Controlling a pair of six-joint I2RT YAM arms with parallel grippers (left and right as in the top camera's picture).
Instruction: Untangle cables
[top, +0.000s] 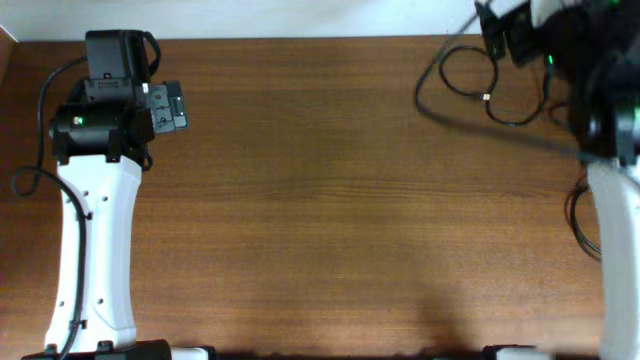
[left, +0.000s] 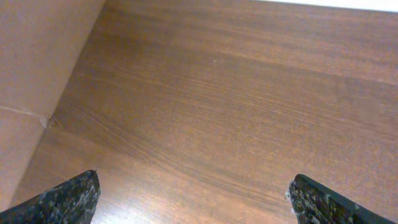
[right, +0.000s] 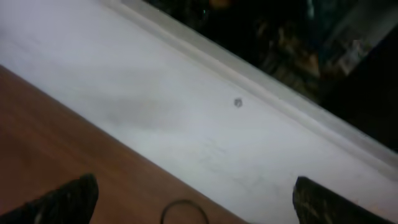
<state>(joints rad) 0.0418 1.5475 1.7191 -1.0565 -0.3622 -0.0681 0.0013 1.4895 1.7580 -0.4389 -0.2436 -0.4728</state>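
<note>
Though untouched, cable (right: 185, 201) below fingers (right: 65, 202).

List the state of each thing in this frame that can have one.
cables: loosely looped over one another, lying on the table at its far right corner, not gripped.
left gripper: open, empty, above bare table.
right gripper: open, clamping nothing.

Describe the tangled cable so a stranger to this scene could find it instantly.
From overhead, follow the wooden table to its far right corner, by the right arm. The cable lies in thin black loops on the wood, far slimmer than the bulky white arm beside it.
</note>
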